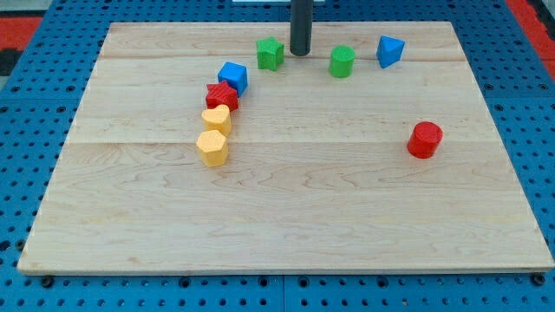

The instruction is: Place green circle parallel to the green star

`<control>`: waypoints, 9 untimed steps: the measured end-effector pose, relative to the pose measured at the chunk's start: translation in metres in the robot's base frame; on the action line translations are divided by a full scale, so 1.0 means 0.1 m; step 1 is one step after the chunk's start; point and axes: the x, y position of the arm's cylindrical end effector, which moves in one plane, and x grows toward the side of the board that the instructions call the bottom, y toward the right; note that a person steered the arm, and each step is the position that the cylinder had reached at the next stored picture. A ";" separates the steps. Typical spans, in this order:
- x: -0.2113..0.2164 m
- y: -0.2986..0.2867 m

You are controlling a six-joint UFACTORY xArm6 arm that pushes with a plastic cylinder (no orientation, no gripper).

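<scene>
The green circle (342, 61) stands near the view's top, right of centre. The green star (270, 54) stands to its left, at about the same height in the view. My tip (300, 53) rests on the board between them, closer to the star, and a gap separates it from the circle. The dark rod rises straight up out of the view's top.
A blue triangle-like block (389, 51) sits right of the circle. A blue cube (232, 77), red star (222, 96), yellow heart (216, 119) and yellow hexagon (212, 147) form a chain at the left. A red cylinder (425, 139) stands at the right. The wooden board (286, 225) lies on a blue pegboard.
</scene>
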 end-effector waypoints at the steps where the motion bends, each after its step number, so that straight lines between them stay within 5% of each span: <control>1: 0.07 -0.34; 2: 0.00 -0.63; 4: -0.27 -0.21; 6: 0.71 0.24; 7: 0.48 0.72; 8: 0.23 0.35; 9: 0.20 0.69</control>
